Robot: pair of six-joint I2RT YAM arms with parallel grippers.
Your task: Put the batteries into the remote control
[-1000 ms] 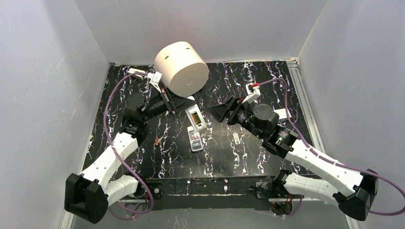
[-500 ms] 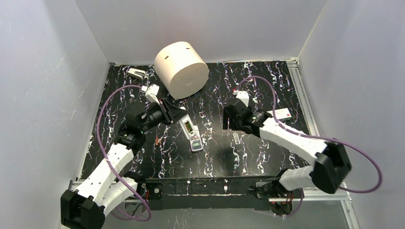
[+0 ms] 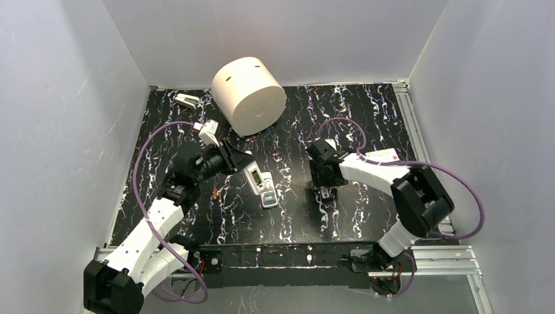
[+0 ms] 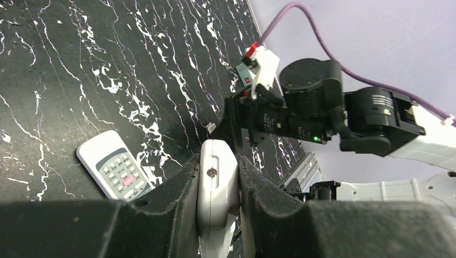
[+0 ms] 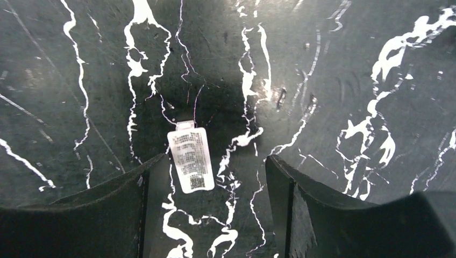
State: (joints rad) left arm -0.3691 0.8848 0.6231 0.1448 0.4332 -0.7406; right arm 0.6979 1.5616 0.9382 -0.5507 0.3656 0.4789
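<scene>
Remote tilts clamped in left gripper; right gripper points down, open over cover.

My left arm, white links with black joints, reaches from the bench's near edge toward its middle. My left gripper is clamped, both black fingers pressed on a white plastic remote control held above the bench. My right arm is folded at the elbow, forearm running leftward. My right gripper points straight down, jaws apart, holding nothing.

White arms, black joints, purple cables.
</scene>
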